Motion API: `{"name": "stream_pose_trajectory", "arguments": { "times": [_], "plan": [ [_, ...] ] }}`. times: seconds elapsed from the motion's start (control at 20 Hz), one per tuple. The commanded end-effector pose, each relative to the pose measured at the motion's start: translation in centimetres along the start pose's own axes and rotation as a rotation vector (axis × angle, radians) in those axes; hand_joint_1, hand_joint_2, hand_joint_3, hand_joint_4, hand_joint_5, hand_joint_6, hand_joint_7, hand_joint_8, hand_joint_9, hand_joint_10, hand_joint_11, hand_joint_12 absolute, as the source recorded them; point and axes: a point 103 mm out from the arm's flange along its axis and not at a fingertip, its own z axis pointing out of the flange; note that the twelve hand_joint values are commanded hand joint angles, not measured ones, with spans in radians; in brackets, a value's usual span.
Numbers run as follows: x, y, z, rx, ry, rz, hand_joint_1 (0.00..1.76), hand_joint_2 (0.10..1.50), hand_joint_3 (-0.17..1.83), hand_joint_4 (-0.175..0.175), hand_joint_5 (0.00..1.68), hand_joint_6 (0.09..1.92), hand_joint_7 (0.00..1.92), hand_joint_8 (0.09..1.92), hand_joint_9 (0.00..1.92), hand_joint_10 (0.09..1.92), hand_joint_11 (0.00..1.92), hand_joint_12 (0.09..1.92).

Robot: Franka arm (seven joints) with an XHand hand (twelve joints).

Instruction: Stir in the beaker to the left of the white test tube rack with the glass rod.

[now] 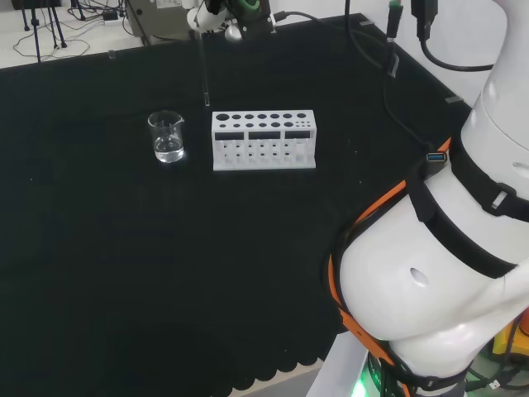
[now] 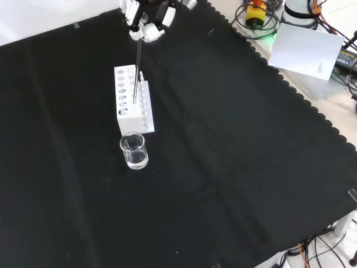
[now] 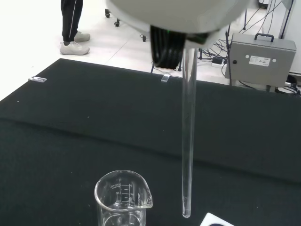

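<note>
Hanging from robot hand [image 2: 146,22], glass rod [image 2: 136,71] (upright), beside beaker [image 2: 134,151]

Bright even room light, matte black cloth [image 1: 124,265], blurred hand [image 3: 178,14] close-up

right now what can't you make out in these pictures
- Robot hand: cut off by the top edge of the front view, so how its fingers sit on the glass rod is unclear.
- Rod's top end: hidden in the wrist view behind the blurred white part of the hand.
- Beaker: its lower part is cut off by the wrist view's edge; the clear liquid shows in the head view.
- Beaker's printed scale: too small to read.
</note>
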Motion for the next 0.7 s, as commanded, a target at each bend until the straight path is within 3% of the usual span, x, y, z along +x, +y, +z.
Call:
{"name": "stream_pose_trajectory", "arguments": {
  "times": [0.05, 0.3, 0.7],
  "plan": [
    [0.6, 0.1, 0.0, 0.004, -0.003, -0.014, 1.32, 0.62, 0.78, -0.175, 1.13, 0.72, 1.32, 0.89, 1.67, 0.83, 1.49, 1.05],
    [1.2, 0.4, -0.2, -0.002, 0.008, -0.024, 1.32, 0.62, 0.78, -0.175, 1.13, 0.72, 1.32, 0.89, 1.67, 0.83, 1.49, 1.05],
    [3.3, 1.2, -1.0, -0.029, 0.031, -0.105, 1.32, 0.62, 0.78, -0.175, 1.13, 0.72, 1.33, 0.89, 1.68, 0.83, 1.49, 1.05]
  ]
}}
